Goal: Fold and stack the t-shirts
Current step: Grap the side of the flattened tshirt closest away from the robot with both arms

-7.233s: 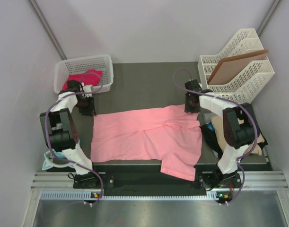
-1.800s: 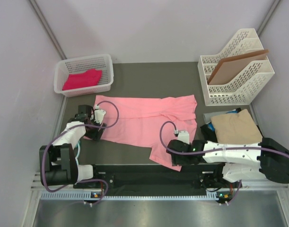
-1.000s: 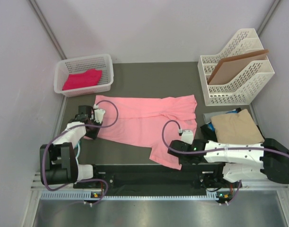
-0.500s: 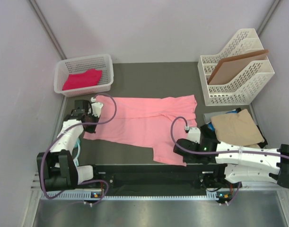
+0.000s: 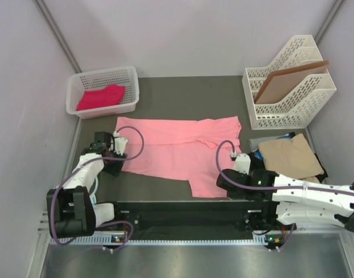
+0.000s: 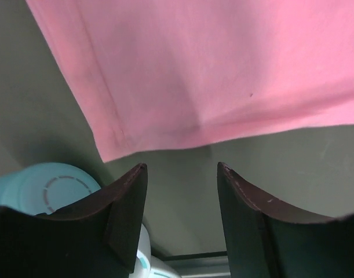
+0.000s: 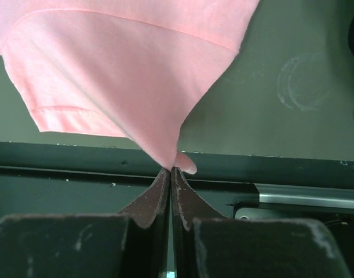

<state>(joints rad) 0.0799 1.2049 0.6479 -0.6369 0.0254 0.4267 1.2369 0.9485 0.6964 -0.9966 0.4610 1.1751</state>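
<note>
A salmon pink t-shirt (image 5: 177,147) lies spread flat in the middle of the dark table. My right gripper (image 5: 222,184) is shut on its near right sleeve corner, and the right wrist view shows the cloth (image 7: 124,75) pinched at the gripper (image 7: 171,169), by the table's front edge. My left gripper (image 5: 112,166) is open and empty, just off the shirt's near left corner (image 6: 107,155). In the left wrist view the gripper (image 6: 181,174) is over bare table. A magenta-pink shirt (image 5: 101,96) lies in a white basket (image 5: 130,87).
A folded tan shirt (image 5: 288,155) lies on black and blue cloth at the right edge. A white file rack (image 5: 284,116) at the back right holds a brown board (image 5: 288,81). A black rail (image 7: 269,165) runs along the table's front edge.
My right gripper has moved right, dragging the sleeve corner with it. My left gripper has moved from the shirt's far left edge back toward its near left corner.
</note>
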